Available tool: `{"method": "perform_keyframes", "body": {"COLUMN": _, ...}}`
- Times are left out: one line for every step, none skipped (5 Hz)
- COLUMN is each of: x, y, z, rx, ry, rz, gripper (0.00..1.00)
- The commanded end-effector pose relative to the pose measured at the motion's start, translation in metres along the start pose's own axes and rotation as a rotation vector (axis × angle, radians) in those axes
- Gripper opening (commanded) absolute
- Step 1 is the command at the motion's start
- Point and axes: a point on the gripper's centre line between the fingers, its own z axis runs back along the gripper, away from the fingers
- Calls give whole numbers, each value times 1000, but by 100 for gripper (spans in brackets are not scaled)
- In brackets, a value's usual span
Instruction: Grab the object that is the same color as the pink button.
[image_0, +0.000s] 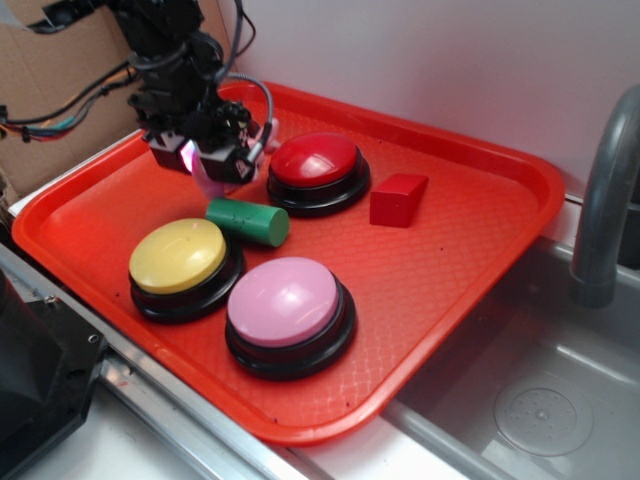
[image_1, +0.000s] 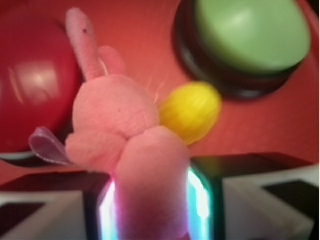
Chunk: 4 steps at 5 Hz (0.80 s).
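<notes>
The gripper (image_0: 212, 160) hangs at about 10 o'clock on the orange tray (image_0: 470, 250), its jaws clenched on the pink plush toy (image_1: 120, 130). In the wrist view the toy's fuzzy body is squeezed between the two finger pads (image_1: 202, 200), its yellow cone tip (image_1: 191, 111) poking out toward 2 o'clock and a thin pink limb (image_1: 84, 42) sticking up toward 12 o'clock. From the exterior view only a sliver of pink (image_0: 212, 180) shows beneath the fingers, and whether it touches the tray cannot be told.

The pink button (image_0: 288, 312) sits at about 6 o'clock on the tray, well apart from the gripper. The yellow button (image_0: 184, 266) lies beside it at 9 o'clock, almost touching it. The red button (image_0: 318, 172) stands just beside the gripper, at its 3 o'clock. The green cylinder (image_0: 248, 221) lies on its side between the gripper and the two near buttons. The red block (image_0: 398, 199) rests at 3 o'clock of the red button, close to it but apart
</notes>
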Motion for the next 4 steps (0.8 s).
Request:
{"method": "perform_keyframes", "body": {"x": 21, "y": -6, "z": 113, "rx": -71, "ry": -26, "rz": -52, "gripper": 0}}
{"method": "perform_keyframes", "body": {"x": 24, "y": -3, "z": 159, "rx": -133, "ry": -54, "rz": -55, "gripper": 0}}
{"method": "perform_keyframes", "body": {"x": 27, "y": 3, "z": 176, "rx": -197, "ry": -70, "rz": -10, "gripper": 0}}
{"method": "perform_keyframes", "body": {"x": 30, "y": 3, "z": 164, "rx": -199, "ry": -39, "rz": -9, "gripper": 0}}
